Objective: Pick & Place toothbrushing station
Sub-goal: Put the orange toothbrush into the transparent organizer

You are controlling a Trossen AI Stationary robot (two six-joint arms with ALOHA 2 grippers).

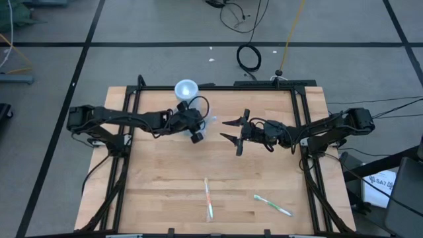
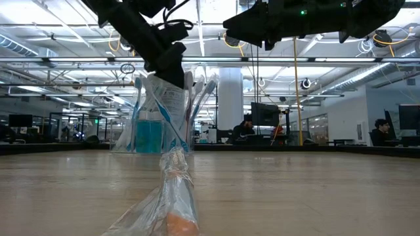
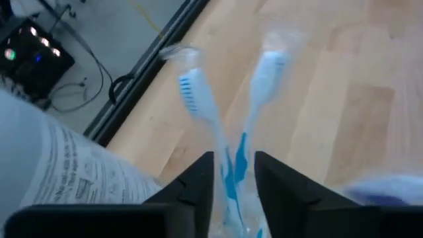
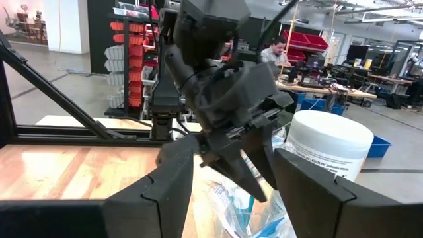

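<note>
Wooden table (image 1: 165,192) amid open workshop

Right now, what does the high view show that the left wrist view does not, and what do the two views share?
Only the high view shows the right gripper, open and apart from the toothbrushing station, and two loose toothbrushes lying near the front edge of the table. Only the left wrist view shows, close up, the left gripper with its fingers parted near blue and white toothbrushes in clear wrap. Both views show the left gripper at the station and the wooden table.
</note>
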